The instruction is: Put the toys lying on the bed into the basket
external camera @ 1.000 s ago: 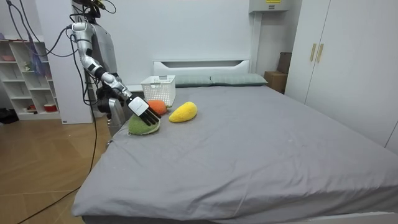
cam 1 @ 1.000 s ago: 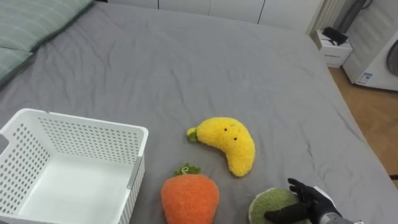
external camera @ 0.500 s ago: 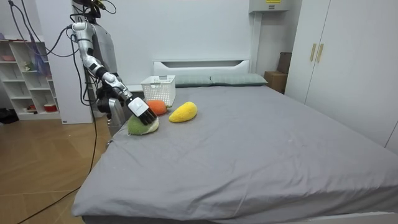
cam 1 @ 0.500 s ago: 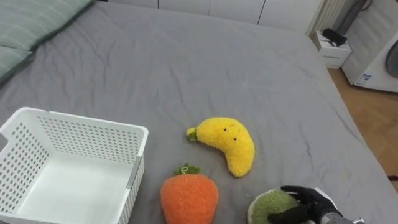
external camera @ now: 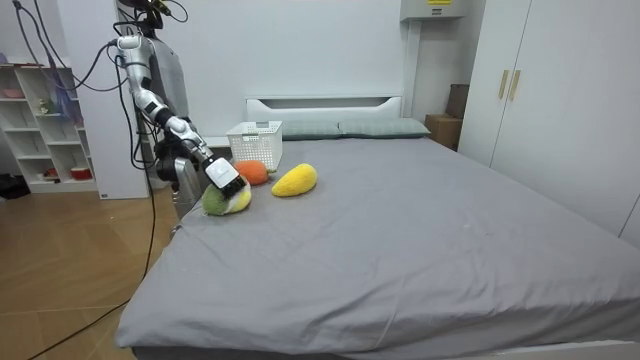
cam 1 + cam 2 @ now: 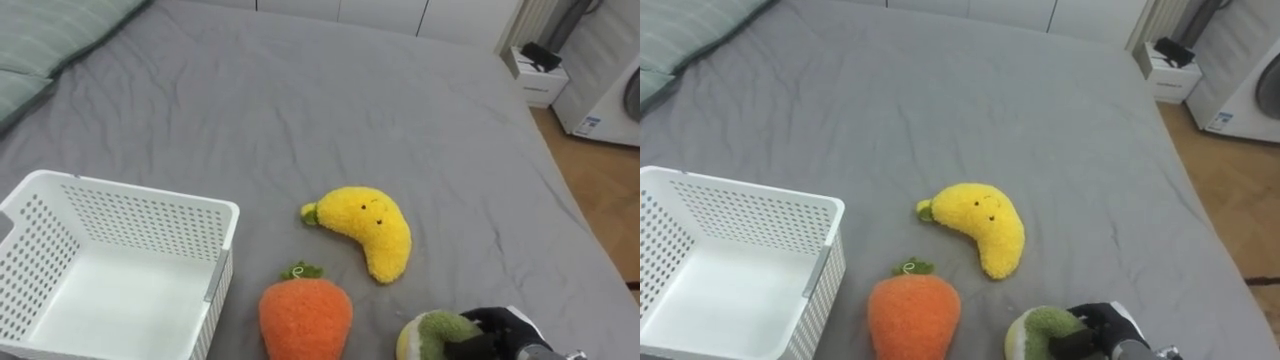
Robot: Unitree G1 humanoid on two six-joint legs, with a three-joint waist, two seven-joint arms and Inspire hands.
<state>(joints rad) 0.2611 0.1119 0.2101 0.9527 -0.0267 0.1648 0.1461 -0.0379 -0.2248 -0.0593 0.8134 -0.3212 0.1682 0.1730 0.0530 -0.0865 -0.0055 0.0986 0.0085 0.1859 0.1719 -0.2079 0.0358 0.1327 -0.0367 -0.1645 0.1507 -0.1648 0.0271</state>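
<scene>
My right hand (image 6: 503, 334) is at the lower right of the left eye view, its fingers curled round a green plush toy (image 6: 432, 333) that is tipped up with a pale underside showing. An orange plush carrot (image 6: 305, 316) lies just left of it. A yellow plush banana (image 6: 372, 228) lies behind them on the grey bed (image 6: 300, 110). An empty white perforated basket (image 6: 125, 209) stands at the lower left. In the room view I stand at the bed's side on the room view's left, with the right hand (image 5: 222, 177) on the green toy (image 5: 228, 201).
Green-grey pillows (image 6: 55, 35) lie at the far left of the bed. Past the bed's right edge are wooden floor (image 6: 605, 195), a small white box and a white appliance (image 6: 612, 90). A shelf unit (image 5: 40, 130) stands behind me.
My right hand's fingers went from straight over the green toy to curled round it. The toy has tipped up, showing its pale underside.
</scene>
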